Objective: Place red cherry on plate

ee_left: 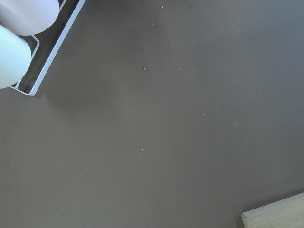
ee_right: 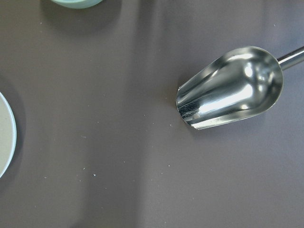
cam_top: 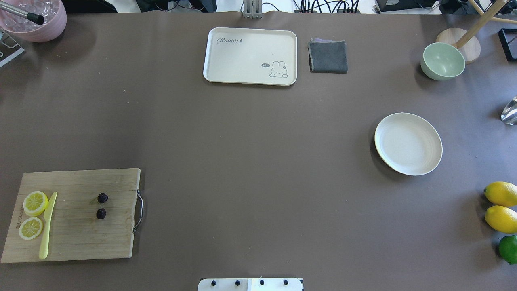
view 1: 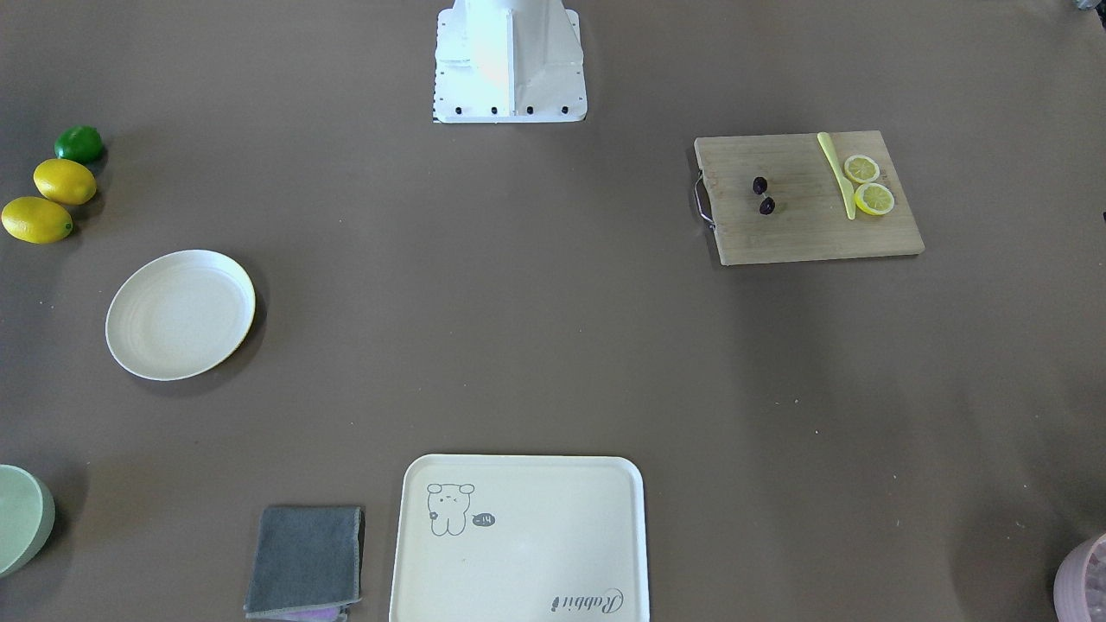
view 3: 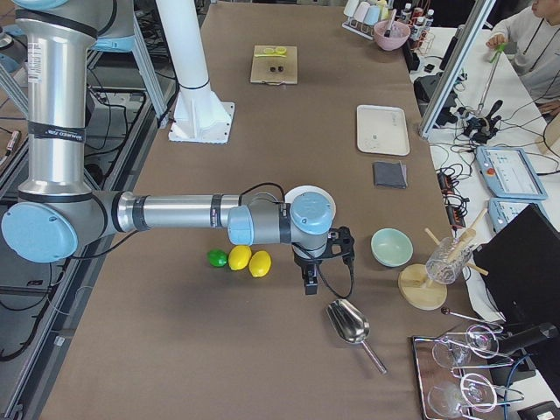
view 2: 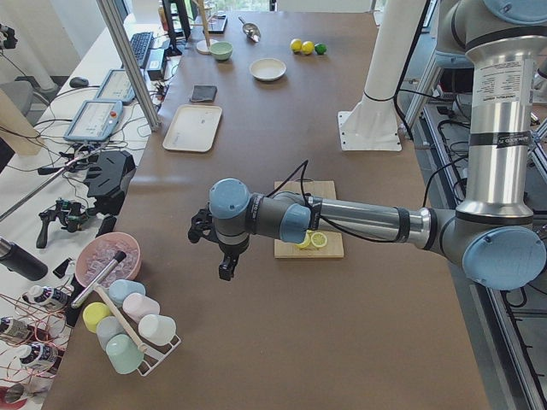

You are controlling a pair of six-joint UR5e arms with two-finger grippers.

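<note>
Nearest the overhead camera sat the robot's white base plate, at the near edge of the table.

Red cherry: two tiny, near-black, purplish-red fruits lying close together but apart on the wooden cutting board, on the robot's left. The pair's long axis ran toward and away from the robot, parallel to the board's short edges. The stem was too thin to make out, so I could not tell which way it pointed. Both fruits looked round and glossy-dark.

A metal handle on the board's inner short edge was the nearest thing to the pair. A pale yellow-green knife lay farther out, on an axis close to the pair's own, with two lemon slices just beyond it.

Plate: round, cream-white, nothing on it, well apart on the robot's right side. Two lemons and a lime lay in a row nearer the robot than the plate. Along the far edge stood a cream tray, a grey cloth and a pale green bowl.

Left end effector: hung above bare table beyond the board's outer end, nothing between its fingers. Clenched or released: released.

Right end effector: hung above the table past the lemons, near a steel scoop. Clenched or released: released.
</note>
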